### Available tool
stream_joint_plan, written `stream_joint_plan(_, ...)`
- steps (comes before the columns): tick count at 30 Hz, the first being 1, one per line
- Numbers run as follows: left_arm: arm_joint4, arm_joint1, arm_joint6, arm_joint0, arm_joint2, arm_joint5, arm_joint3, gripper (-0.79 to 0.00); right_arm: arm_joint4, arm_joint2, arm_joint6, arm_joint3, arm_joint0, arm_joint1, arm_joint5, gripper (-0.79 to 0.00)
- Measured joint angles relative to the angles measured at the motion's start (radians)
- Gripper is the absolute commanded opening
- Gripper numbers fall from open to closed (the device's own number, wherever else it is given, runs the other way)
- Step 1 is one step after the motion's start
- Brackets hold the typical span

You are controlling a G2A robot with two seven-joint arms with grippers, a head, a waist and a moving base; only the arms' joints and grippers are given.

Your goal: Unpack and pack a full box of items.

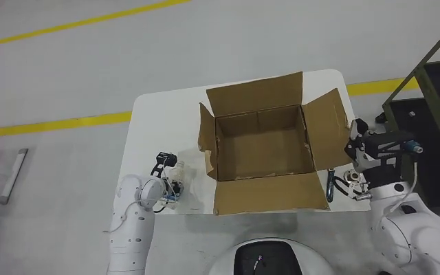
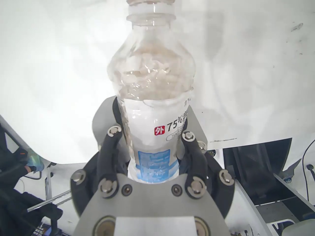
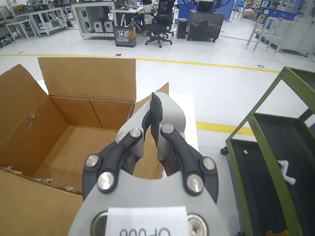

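Note:
An open cardboard box stands in the middle of the white table, flaps spread, its inside bare. My left gripper is shut on a clear plastic bottle with a white and blue label and a white cap, held over the table near its left front corner. From above, the bottle sits left of the box. My right gripper hangs shut and empty at the right side of the box, above its right flap; the same gripper is at the table's right edge in the top view.
A green metal cart with dark shelves stands right of the table, a small white part on one shelf. A dark tool lies at the table's front right edge. Bare tabletop stretches left of the box.

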Motion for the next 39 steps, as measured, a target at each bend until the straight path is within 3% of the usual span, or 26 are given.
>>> stream_joint_plan(2,-0.032,0.004,-0.018,0.009,-0.024,0.008,-0.042,-0.785,0.066,0.035,0.015,-0.024,0.010,-0.002,0.009,-0.785)
stream_joint_plan(4,-0.075,0.009,-0.043,0.025,-0.053,0.011,-0.103,-0.785,0.151,0.088,0.038,-0.048,0.025,-0.004,0.010,-0.653)
stream_joint_plan(5,-0.096,0.011,-0.054,0.033,-0.066,0.014,-0.132,-0.785,0.191,0.114,0.049,-0.054,0.032,-0.004,0.008,-0.693)
stream_joint_plan(6,-0.125,0.014,-0.069,0.043,-0.084,0.020,-0.170,-0.785,0.237,0.152,0.064,-0.055,0.041,-0.004,0.003,-0.646)
stream_joint_plan(7,-0.148,0.016,-0.081,0.050,-0.098,0.026,-0.199,-0.785,0.267,0.180,0.075,-0.051,0.045,-0.004,-0.003,-0.486)
stream_joint_plan(8,-0.174,0.017,-0.092,0.056,-0.112,0.034,-0.228,-0.785,0.296,0.208,0.086,-0.044,0.049,-0.003,-0.010,-0.034)
stream_joint_plan(9,-0.212,0.019,-0.108,0.062,-0.129,0.045,-0.267,-0.785,0.335,0.242,0.099,-0.030,0.053,-0.003,-0.017,-0.031)
stream_joint_plan(10,-0.239,0.021,-0.119,0.066,-0.141,0.052,-0.296,-0.785,0.362,0.266,0.108,-0.016,0.055,-0.003,-0.023,-0.065)
stream_joint_plan(13,-0.324,0.027,-0.155,0.079,-0.174,0.069,-0.390,-0.785,0.453,0.328,0.137,0.040,0.050,-0.004,-0.042,-0.299)
stream_joint_plan(18,-0.430,0.037,-0.182,0.101,-0.216,0.105,-0.534,-0.785,0.620,0.364,0.188,0.129,0.024,-0.008,-0.076,-0.419)
stream_joint_plan(25,-0.452,0.038,-0.186,0.108,-0.220,0.113,-0.557,-0.785,0.730,0.306,0.245,0.199,0.030,-0.010,-0.125,-0.400)
stream_joint_plan(28,-0.451,0.038,-0.186,0.108,-0.220,0.113,-0.557,-0.785,0.784,0.273,0.258,0.227,0.050,-0.012,-0.139,-0.157)
stream_joint_plan(32,-0.452,0.038,-0.186,0.108,-0.220,0.113,-0.557,-0.785,0.861,0.254,0.275,0.248,0.076,-0.012,-0.172,-0.135)
stream_joint_plan(34,-0.452,0.038,-0.186,0.108,-0.220,0.113,-0.557,-0.785,0.865,0.242,0.291,0.259,0.084,-0.011,-0.187,-0.268)
stream_joint_plan(35,-0.452,0.038,-0.186,0.108,-0.220,0.113,-0.557,-0.785,0.874,0.236,0.300,0.266,0.088,-0.010,-0.191,-0.403)
stream_joint_plan(37,-0.452,0.038,-0.186,0.108,-0.220,0.113,-0.557,-0.785,0.867,0.218,0.315,0.279,0.099,-0.009,-0.199,-0.548)
stream_joint_plan(38,-0.452,0.038,-0.186,0.108,-0.220,0.113,-0.557,-0.785,0.860,0.208,0.320,0.285,0.103,-0.008,-0.203,-0.708)
stream_joint_plan(39,-0.452,0.038,-0.186,0.108,-0.220,0.113,-0.557,-0.785,0.858,0.195,0.326,0.295,0.109,-0.008,-0.206,-0.785)
